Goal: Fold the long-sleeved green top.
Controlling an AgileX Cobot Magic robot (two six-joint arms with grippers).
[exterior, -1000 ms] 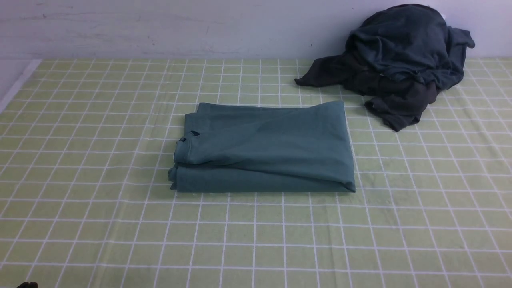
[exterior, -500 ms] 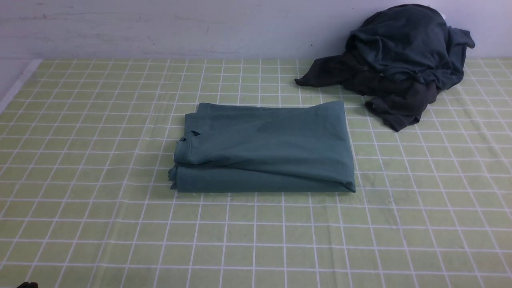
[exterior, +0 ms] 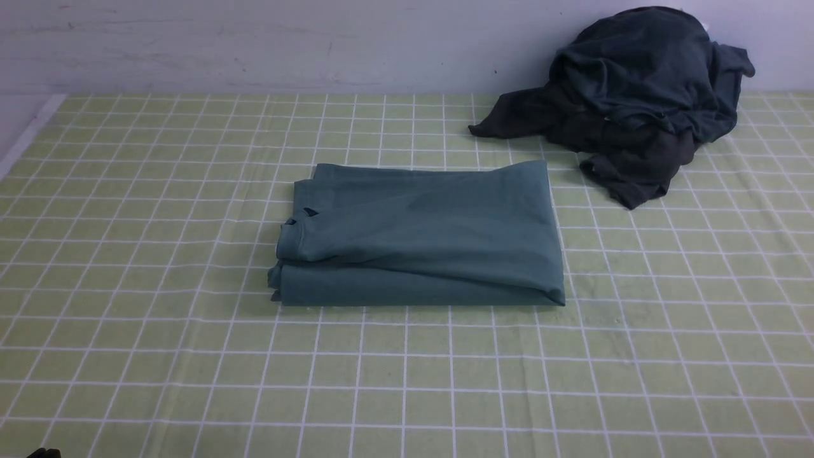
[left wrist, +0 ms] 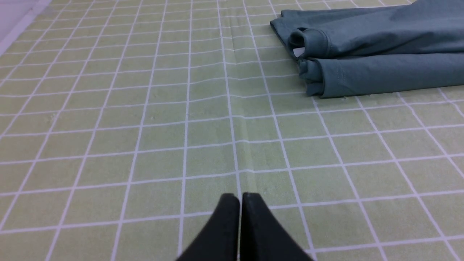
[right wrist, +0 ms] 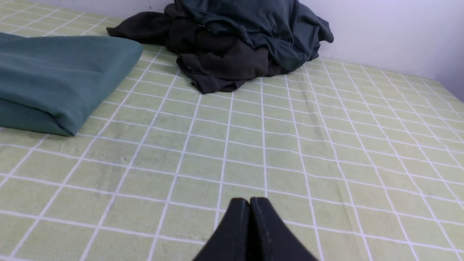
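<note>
While green long-sleeved top [exterior: 423,232] lies folded | left gripper [left wrist: 239,197] closed, empty | right gripper [right wrist: 249,201] closed, empty

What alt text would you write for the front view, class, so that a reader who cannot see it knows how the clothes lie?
A green top lies folded into a neat rectangle in the middle of a table covered with a green checked cloth. A heap of dark clothes sits at the far right against the wall, apart from the top. No gripper touches either.
</note>
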